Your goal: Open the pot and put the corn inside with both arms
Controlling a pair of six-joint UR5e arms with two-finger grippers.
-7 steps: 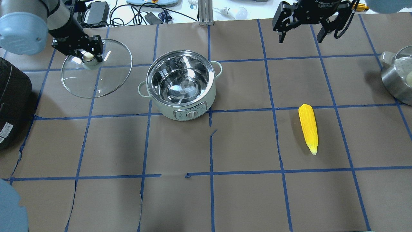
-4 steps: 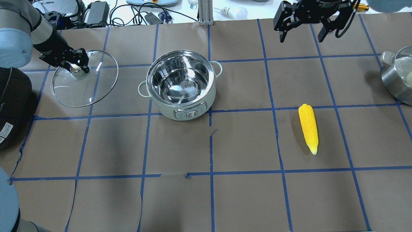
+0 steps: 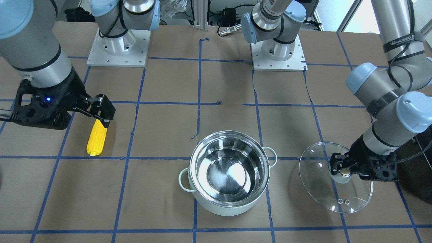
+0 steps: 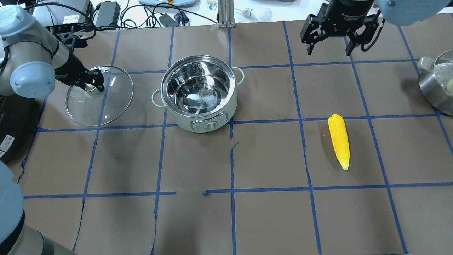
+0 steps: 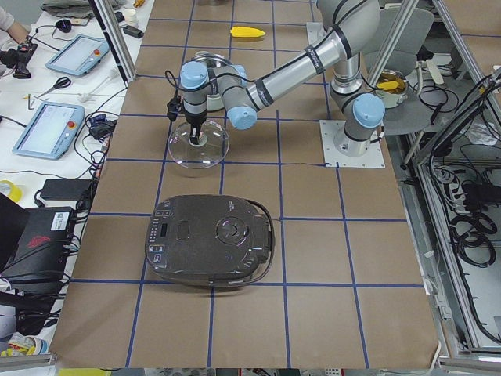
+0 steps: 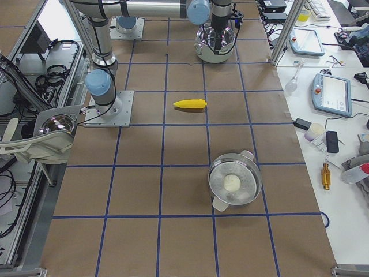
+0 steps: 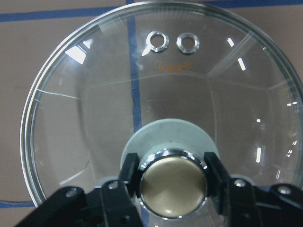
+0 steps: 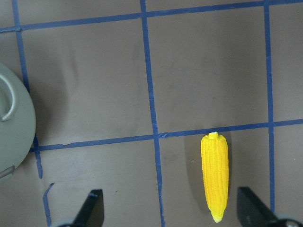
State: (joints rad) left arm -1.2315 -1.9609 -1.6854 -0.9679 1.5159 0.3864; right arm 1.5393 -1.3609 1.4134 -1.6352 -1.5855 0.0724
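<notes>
Since the earlier overhead view, the left gripper (image 4: 92, 85) has carried the glass lid (image 4: 106, 106) lower, and the left arm's elbow has swung into view at the edge. The right gripper (image 4: 329, 51) has turned slightly at the far side of the tabletop (image 4: 269, 219).

The left gripper is closed on the lid's metal knob (image 7: 173, 182), one finger pressed to each side of it. The lid hangs beside the pot on the robot's left, apart from it, over a blue tape line. Its rim is clear of the tabletop.

The pot stands uncovered near the middle, its shiny steel inside bare.

The corn (image 4: 339, 141) lies flat on the tabletop well to the robot's right of the pot, pointed tip toward the robot. The right gripper hangs above it with fingers spread wide and nothing between them; in the right wrist view the corn (image 8: 215, 182) lies below, nearer one finger.

A black appliance (image 5: 210, 239) sits at the robot's far left, and a steel pan (image 4: 433, 94) at the far right.
</notes>
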